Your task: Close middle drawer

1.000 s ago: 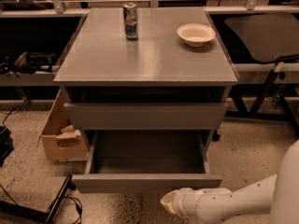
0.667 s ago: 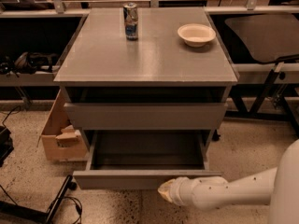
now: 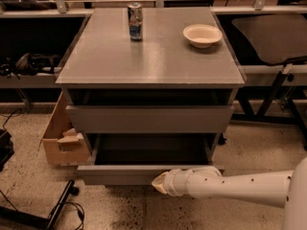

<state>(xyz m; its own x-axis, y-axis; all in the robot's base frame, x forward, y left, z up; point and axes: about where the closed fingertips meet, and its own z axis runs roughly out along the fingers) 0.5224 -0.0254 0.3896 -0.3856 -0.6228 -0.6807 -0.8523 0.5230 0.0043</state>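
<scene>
The grey cabinet (image 3: 153, 61) stands in the middle of the camera view. Its middle drawer (image 3: 120, 174) is pulled out partway below the taller uppermost drawer front (image 3: 148, 119). It is a wide, shallow grey box, and nothing shows in the visible part of its inside. My gripper (image 3: 160, 182) sits at the tip of the white arm, which reaches in from the lower right. The gripper is at the lower edge of the middle drawer's front, right of its centre, and seems to touch it. The lowest drawer is hidden.
A drink can (image 3: 135, 21) and a pale bowl (image 3: 202, 35) stand on the cabinet top. A cardboard box (image 3: 62, 140) leans at the cabinet's left side. A dark stand and cables (image 3: 60, 207) lie on the floor at lower left. A chair (image 3: 268, 32) and frame legs are at right.
My arm has moved forward and to the left, bringing the gripper against the middle drawer's front. The drawer has slid a little way into the cabinet.
</scene>
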